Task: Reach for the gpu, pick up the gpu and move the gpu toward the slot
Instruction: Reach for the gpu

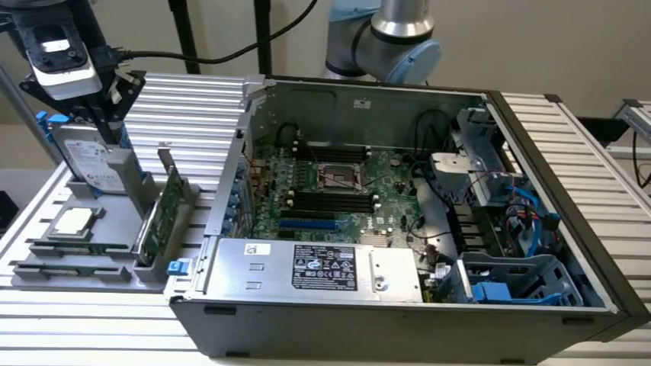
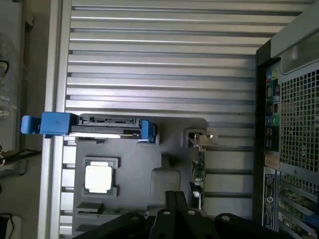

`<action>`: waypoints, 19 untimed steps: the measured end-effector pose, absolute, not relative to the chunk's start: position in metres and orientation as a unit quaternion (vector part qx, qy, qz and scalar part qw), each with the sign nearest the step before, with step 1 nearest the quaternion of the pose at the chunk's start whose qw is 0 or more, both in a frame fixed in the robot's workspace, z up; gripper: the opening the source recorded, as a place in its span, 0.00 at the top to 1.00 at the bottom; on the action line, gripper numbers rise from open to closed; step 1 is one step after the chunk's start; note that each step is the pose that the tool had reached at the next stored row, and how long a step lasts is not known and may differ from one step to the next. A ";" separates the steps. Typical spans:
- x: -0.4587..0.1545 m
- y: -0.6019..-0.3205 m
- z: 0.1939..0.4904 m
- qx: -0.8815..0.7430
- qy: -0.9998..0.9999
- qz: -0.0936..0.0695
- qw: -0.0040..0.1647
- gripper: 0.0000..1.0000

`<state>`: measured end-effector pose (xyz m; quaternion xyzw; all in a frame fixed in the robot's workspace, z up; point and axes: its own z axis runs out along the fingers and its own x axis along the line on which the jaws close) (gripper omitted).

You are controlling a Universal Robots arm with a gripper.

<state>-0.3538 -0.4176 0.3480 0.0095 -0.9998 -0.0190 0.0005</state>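
A tray [image 1: 102,278] holds the gpu [image 1: 163,207] upright, at 9 o'clock of the case [image 1: 336,328]. My claw [image 1: 112,130] hangs above at 11 o'clock; I cannot tell how open it is.

Silver arm [image 1: 392,30], pale-blue joint caps [image 1: 419,55], black gripper [image 2: 182,200], black cable [image 1: 203,59].

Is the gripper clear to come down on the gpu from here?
Likely yes: the gpu stands upright, top edge uncovered; the gripper hangs over the hard drive next to it.
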 end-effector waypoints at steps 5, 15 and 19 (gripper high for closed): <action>-0.344 -0.430 0.346 0.010 -1.000 -0.019 0.000 0.89; -0.324 -0.447 0.339 0.010 -1.000 -0.015 0.000 0.89; -0.318 -0.449 0.338 0.010 -1.000 -0.014 0.001 0.89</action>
